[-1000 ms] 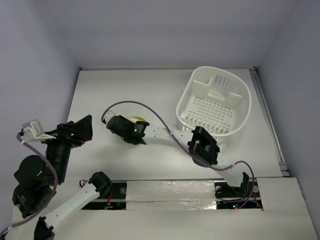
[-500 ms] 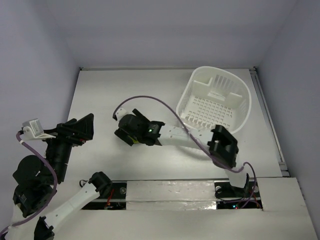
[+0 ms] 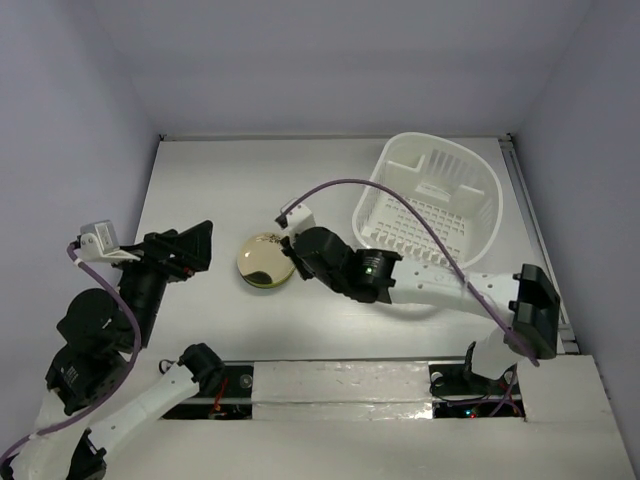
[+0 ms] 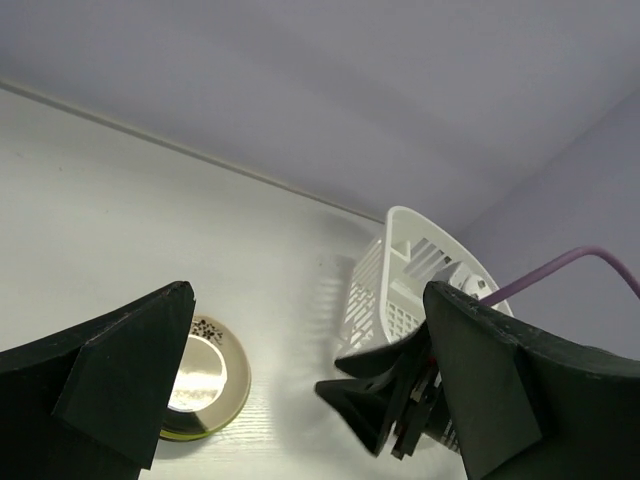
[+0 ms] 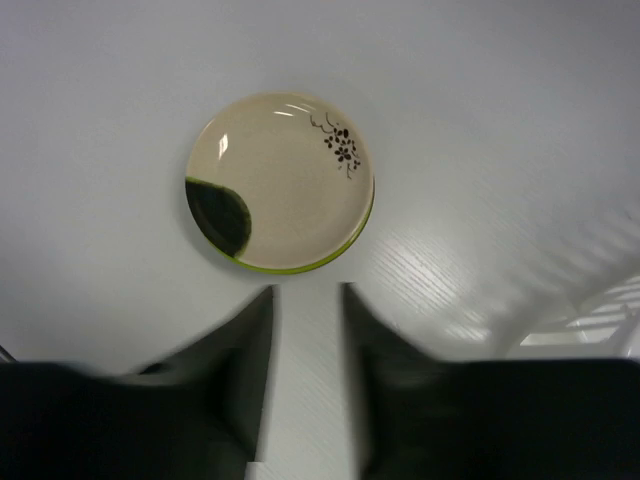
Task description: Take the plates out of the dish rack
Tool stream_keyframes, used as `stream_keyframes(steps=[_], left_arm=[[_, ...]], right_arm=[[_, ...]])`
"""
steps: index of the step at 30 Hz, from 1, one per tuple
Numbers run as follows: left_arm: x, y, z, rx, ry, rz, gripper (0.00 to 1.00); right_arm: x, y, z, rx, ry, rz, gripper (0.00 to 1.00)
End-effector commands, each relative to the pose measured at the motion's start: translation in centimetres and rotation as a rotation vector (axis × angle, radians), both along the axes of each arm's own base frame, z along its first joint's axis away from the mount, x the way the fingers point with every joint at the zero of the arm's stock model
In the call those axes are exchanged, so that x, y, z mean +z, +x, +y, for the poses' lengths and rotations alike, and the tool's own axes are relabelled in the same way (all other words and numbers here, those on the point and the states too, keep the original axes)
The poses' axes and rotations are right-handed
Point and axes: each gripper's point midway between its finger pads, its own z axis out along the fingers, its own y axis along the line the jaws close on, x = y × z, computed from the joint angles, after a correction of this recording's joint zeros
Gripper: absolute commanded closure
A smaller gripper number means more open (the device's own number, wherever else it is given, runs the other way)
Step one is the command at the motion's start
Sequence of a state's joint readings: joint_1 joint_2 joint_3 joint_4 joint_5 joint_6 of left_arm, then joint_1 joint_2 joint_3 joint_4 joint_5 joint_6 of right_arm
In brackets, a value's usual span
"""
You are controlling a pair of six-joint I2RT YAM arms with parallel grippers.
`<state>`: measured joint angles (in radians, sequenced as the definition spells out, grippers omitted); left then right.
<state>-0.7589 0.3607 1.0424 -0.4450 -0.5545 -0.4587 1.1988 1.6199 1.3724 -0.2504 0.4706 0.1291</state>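
A cream plate (image 5: 280,183) with small dark specks and a dark patch lies flat on the table, with a lime green rim showing under its edge. It also shows in the top view (image 3: 265,263) and the left wrist view (image 4: 200,375). My right gripper (image 5: 305,300) is open and empty, its tips just short of the plate's near edge; in the top view (image 3: 296,262) it is right of the plate. The white dish rack (image 3: 430,205) at the back right holds no plates. My left gripper (image 3: 193,254) is open and empty, left of the plate.
The rack's slotted wall shows in the right wrist view (image 5: 600,320) and the left wrist view (image 4: 400,270). A purple cable (image 3: 400,200) arcs from the right wrist over the rack. The table's back wall runs along the far edge.
My right gripper has pulled back to the right off the plate, which now lies uncovered on the table. My left arm has shifted a little to the right.
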Motion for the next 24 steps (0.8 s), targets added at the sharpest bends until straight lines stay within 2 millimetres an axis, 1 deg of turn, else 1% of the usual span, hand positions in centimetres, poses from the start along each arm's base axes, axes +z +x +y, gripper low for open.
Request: stream_keyframes(steps=[1,2,3,4,5,6,7,8,9,10,11,12,13,14,15,16,17,18,19,21,22,23,24], left_arm=[[1.6,0.5,-1.4,-0.042,-0.04,-0.036,0.01],[1.6,0.6,-1.9,-0.057,-0.036,-0.034,0.01],[1.6,0.7,-2.2,-0.068,-0.032,-0.031,0.01],[1.3,1.1,-2.9,-0.081,-0.019,-0.021,0.01],[1.1,1.2,-3.6,-0.11,-0.012,-0.017,0.01],[1.0,1.3,-4.0,-0.124,-0.009,-0.017,0.01],[0.8,1.5,-5.0,-0.157,-0.005,-0.015,0.01],[0.7,1.5,-5.4,-0.172,-0.006,-0.014,0.01],[0.6,1.7,-5.6,-0.176,-0.004,-0.011,0.01],[0.6,1.8,-6.0,-0.184,-0.009,-0.013,0.01],[0.6,1.9,-6.2,-0.194,-0.01,-0.012,0.01],[0.7,1.9,-6.2,-0.192,-0.012,-0.014,0.01],[1.0,1.9,-6.3,-0.195,-0.017,-0.021,0.01],[1.0,1.9,-6.3,-0.194,-0.016,-0.024,0.01],[1.2,1.9,-6.2,-0.192,-0.017,-0.03,0.01],[1.5,1.7,-6.0,-0.19,-0.024,-0.043,0.01],[1.6,1.7,-5.8,-0.185,-0.028,-0.049,0.01],[1.8,1.6,-5.7,-0.182,-0.032,-0.058,0.01],[2.2,1.4,-5.3,-0.175,-0.041,-0.072,0.01],[2.1,1.5,-5.0,-0.158,-0.046,-0.077,0.01],[2.2,1.5,-4.9,-0.153,-0.052,-0.084,0.01],[1.9,1.6,-5.0,-0.151,-0.05,-0.078,0.01],[1.7,1.8,-5.0,-0.148,-0.05,-0.074,0.01]], right_arm=[[4.4,0.3,-3.1,-0.14,0.169,-0.047,0.79],[7.5,0.1,-4.8,-0.17,0.26,-0.077,0.93],[8.5,0.0,-6.2,-0.205,0.296,-0.086,1.0],[8.6,0.1,-8.1,-0.272,0.324,-0.094,1.0],[11.6,-0.5,-10.6,-0.299,0.418,-0.116,1.0],[12.5,-0.8,-12.1,-0.327,0.462,-0.124,1.0],[12.6,-0.6,-14.1,-0.387,0.499,-0.135,1.0],[15.1,-1.5,-16.8,-0.402,0.595,-0.152,1.0],[15.9,-1.8,-18.3,-0.422,0.64,-0.16,1.0],[16.5,-2.0,-20.3,-0.474,0.693,-0.17,1.0],[16.4,-2.2,-21.8,-0.509,0.725,-0.177,1.0],[18.0,-2.8,-25.0,-0.549,0.816,-0.194,1.0],[18.1,-3.0,-27.0,-0.611,0.861,-0.203,1.0],[18.4,-3.3,-28.6,-0.64,0.903,-0.208,1.0],[17.8,-3.5,-29.6,-0.663,0.916,-0.213,1.0],[18.3,-4.2,-32.0,-0.695,0.987,-0.217,1.0],[18.3,-4.4,-32.9,-0.702,1.01,-0.219,1.0],[17.9,-4.6,-33.4,-0.704,1.017,-0.221,0.93],[18.0,-5.0,-34.6,-0.712,1.042,-0.224,0.84],[17.6,-5.2,-35.3,-0.735,1.053,-0.215,0.64],[17.6,-5.2,-35.8,-0.751,1.061,-0.214,0.41],[17.3,-5.2,-36.0,-0.763,1.049,-0.215,0.34],[17.2,-5.2,-36.1,-0.771,1.047,-0.213,0.29]])
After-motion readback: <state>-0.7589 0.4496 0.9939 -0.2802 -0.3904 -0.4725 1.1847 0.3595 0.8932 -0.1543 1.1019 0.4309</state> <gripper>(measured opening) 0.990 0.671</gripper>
